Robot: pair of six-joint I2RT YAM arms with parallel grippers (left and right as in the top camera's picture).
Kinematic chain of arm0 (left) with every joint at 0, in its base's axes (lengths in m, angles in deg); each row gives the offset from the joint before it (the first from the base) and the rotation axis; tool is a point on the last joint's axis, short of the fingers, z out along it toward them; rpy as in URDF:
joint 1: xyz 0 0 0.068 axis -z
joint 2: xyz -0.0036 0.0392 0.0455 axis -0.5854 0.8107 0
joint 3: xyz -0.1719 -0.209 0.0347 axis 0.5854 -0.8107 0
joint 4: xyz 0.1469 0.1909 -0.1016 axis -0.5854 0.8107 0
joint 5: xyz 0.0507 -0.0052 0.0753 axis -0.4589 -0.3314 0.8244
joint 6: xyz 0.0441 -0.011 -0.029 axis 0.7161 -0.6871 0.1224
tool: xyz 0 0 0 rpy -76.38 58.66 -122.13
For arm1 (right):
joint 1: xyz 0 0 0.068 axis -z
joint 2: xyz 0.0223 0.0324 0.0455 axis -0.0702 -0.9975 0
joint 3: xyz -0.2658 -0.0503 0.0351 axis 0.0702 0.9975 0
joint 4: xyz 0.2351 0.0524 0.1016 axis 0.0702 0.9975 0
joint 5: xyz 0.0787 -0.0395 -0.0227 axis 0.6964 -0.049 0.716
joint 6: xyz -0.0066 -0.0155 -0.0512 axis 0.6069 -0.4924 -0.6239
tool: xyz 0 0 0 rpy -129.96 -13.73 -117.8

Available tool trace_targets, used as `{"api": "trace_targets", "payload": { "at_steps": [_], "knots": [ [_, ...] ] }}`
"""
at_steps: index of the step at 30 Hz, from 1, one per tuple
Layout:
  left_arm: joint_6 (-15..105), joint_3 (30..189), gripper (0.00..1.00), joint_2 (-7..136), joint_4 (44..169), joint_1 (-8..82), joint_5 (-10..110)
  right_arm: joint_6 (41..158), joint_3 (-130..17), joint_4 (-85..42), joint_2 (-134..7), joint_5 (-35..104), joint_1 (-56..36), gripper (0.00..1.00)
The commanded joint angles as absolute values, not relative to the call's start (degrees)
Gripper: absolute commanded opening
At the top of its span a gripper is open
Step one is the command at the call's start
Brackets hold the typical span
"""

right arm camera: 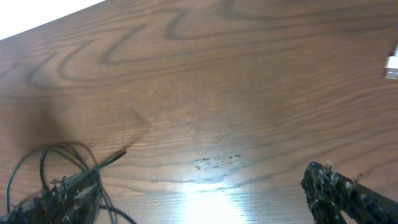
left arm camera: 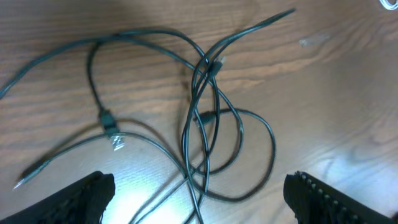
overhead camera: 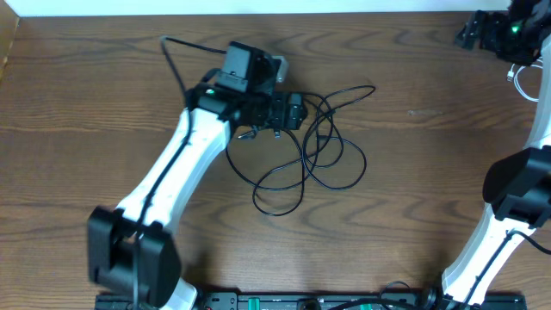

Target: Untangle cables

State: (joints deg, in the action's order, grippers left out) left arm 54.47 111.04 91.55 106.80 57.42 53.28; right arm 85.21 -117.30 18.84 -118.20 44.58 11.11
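1. Black cables [overhead camera: 320, 151] lie in a loose tangle on the wooden table [overhead camera: 413, 215], near its middle and a little toward the far edge.
2. Several loops overlap there. In the left wrist view the strands cross most tightly at one spot, where a small plug [left arm camera: 217, 62] sits among them.
3. Another plug with a silver tip [left arm camera: 116, 142] lies flat on the wood to the left of the loops, at the end of a strand of its own.
4. One narrow cable loop points away from the tangle toward the right and far side of the table.
5. The left gripper [overhead camera: 293, 112] sits at the left side of the tangle, reaching in from the left.
6. Its fingers [left arm camera: 81, 199] stand wide apart with nothing clamped. Cable strands run across the wood in the gap between them, but whether any strand touches a finger cannot be told.
7. The white cable [overhead camera: 515, 79] lies near the far right corner, well apart from the black tangle and just beside the right arm [overhead camera: 508, 207].
8. The right gripper [overhead camera: 472, 33] is at the far right corner, away from the black cables.
9. Its fingers [right arm camera: 351, 193] are also spread apart and hold nothing. In the right wrist view a white plug [right arm camera: 392, 62] shows at the right edge.
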Motion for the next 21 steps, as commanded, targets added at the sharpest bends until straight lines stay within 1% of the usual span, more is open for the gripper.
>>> {"api": "trace_targets", "payload": {
  "at_steps": [1, 8, 13, 21],
  "knots": [
    [56.3, 111.2, 0.9, 97.8, 103.5, 58.8, 52.4, 83.6, -117.6, 19.2, -118.3, 45.2, 10.4, 0.99],
    [56.3, 111.2, 0.86, 105.6, 100.1, 61.1, 52.5, 83.6, -117.6, 20.6, -118.3, 45.3, 10.1, 0.99],
    [56.3, 111.2, 0.78, 108.5, 98.5, 62.7, 53.8, 83.6, -117.6, 20.6, -118.3, 45.3, 9.7, 0.99],
    [56.3, 111.2, 0.7, 111.2, 97.1, 63.1, 55.3, 83.6, -117.6, 20.5, -118.3, 45.2, 9.7, 0.99]
  ]
}}
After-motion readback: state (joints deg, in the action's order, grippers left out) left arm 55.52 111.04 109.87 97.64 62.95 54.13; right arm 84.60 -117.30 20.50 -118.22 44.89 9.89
